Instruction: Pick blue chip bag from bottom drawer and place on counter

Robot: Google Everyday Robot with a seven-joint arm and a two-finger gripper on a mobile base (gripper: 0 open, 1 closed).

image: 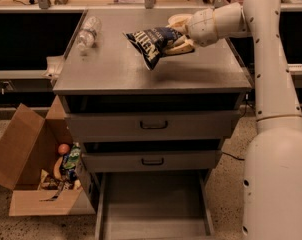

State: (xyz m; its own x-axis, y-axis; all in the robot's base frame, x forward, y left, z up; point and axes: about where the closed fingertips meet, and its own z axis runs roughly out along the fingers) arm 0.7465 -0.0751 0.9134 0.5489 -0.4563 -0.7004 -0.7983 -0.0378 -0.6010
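Observation:
The blue chip bag (150, 43) is a crinkly dark-blue bag with white lettering. My gripper (178, 36) is opening at its right end, with the bag tilted just above the counter (121, 71), over the middle-right of the grey top. The bag's lower corner hangs close to the surface; I cannot tell if it touches. The white arm reaches in from the right. The bottom drawer (153, 206) is pulled open below, its grey floor bare.
A clear plastic bottle (87, 32) lies on the counter's far left. Two upper drawers with black handles (154, 125) are shut. An open cardboard box (33, 171) with an orange ball and packets stands on the floor at the left. A bench with clutter runs behind.

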